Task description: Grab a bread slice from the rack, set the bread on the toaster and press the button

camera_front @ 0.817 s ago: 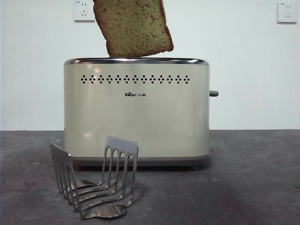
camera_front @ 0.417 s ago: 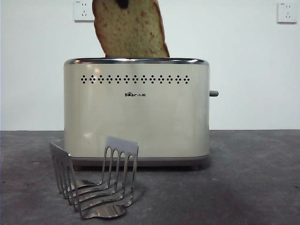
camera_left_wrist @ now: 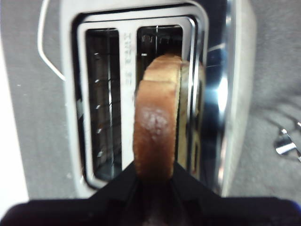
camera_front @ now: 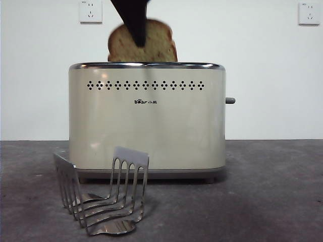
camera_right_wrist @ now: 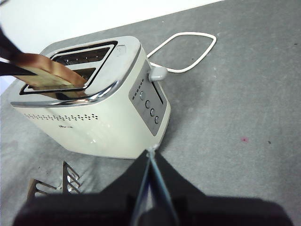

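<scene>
Right now I have the left gripper (camera_left_wrist: 154, 181) clamped on the slice of bread (camera_left_wrist: 157, 127), its jaws pinching the crust at the upper edge so the slice hangs edge-on and upright. That is what lets it drop straight into a slot instead of catching on the chrome rim. From the front view the slice (camera_front: 151, 48) is already part-way down into the toaster (camera_front: 146, 116), only its rounded top showing above the rim, with the dark gripper (camera_front: 135, 35) coming down over it from above. The left wrist view puts it in the slot nearer the toaster's front face; the other slot sits empty beside it. I judge the bread is not yet seated, so letting go is the next call. The right gripper (camera_right_wrist: 151, 155) waits with its jaws together, hanging off the toaster's control end, where the lever (camera_right_wrist: 158, 73) and the row of buttons (camera_right_wrist: 150, 106) face it, well placed for the press. The rack (camera_front: 101, 196) stands empty just in front of the toaster's left corner. All of it sits on a dark grey table (camera_front: 272, 196), a white cord (camera_right_wrist: 188, 52) looped behind, against a white wall with two sockets (camera_front: 91, 11).
</scene>
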Motion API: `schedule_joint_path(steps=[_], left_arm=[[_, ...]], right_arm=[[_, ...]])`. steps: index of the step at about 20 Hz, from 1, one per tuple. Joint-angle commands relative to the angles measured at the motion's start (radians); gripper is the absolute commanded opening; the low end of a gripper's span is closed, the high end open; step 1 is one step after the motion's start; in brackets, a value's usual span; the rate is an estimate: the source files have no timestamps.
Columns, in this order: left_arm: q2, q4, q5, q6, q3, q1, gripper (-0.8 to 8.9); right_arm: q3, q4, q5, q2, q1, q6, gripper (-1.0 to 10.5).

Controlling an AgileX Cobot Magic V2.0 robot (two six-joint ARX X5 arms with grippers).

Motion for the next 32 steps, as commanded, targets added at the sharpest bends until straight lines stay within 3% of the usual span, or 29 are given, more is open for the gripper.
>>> schedule_joint_path(steps=[1,6,7,10,11,14,16,17,18,20,22,25,28,32], left_arm=[[0.035,0.022,0.000,-0.011,0.004,0.006,-0.08],[0.055,0.045,0.000,-0.023,0.004,0.006,0.13],[0.055,0.044,-0.001,-0.027,0.004,0.006,0.77],[0.047,0.035,-0.011,-0.040,0.004,0.006,4.27],[0.037,0.036,-0.011,-0.048,0.004,0.005,4.48],[-0.045,0.031,-0.020,-0.117,0.004,-0.001,4.44],[-0.126,-0.002,-0.034,-0.253,0.004,-0.012,4.38],[-0.171,-0.029,-0.026,-0.362,0.004,-0.021,4.32],[-0.210,-0.053,0.011,-0.474,0.004,-0.025,3.60],[-0.282,-0.121,0.166,-0.649,0.004,-0.024,-0.15],[-0.344,-0.122,0.268,-0.693,0.004,-0.018,-0.05],[-0.399,-0.122,0.278,-0.727,0.004,-0.018,-0.05],[-0.428,-0.123,0.279,-0.795,-0.005,-0.018,-0.05],[-0.487,-0.124,0.278,-0.814,-0.082,-0.019,-0.05]], right_arm=[[0.006,0.004,-0.005,0.000,0.001,-0.012,0.0],[0.006,0.004,-0.004,0.000,0.001,-0.013,0.0],[0.006,0.004,-0.004,0.000,0.001,-0.013,0.0],[0.006,0.005,-0.001,0.000,0.001,-0.012,0.0],[0.006,0.004,-0.001,0.000,0.001,-0.011,0.0],[0.006,-0.030,-0.001,0.001,0.001,0.053,0.0],[0.006,-0.048,-0.002,0.003,0.001,0.109,0.0],[0.006,-0.017,-0.014,0.013,0.001,0.124,0.0],[0.006,0.031,-0.062,0.030,0.001,0.136,0.0],[0.006,0.166,-0.198,0.111,0.001,0.222,0.0],[0.007,0.318,-0.352,0.246,0.001,0.313,0.0],[0.025,0.526,-0.494,0.491,0.001,0.423,0.0],[0.126,0.575,-0.586,0.769,0.004,0.413,0.0],[0.302,0.573,-0.582,1.042,0.021,0.381,0.0]])
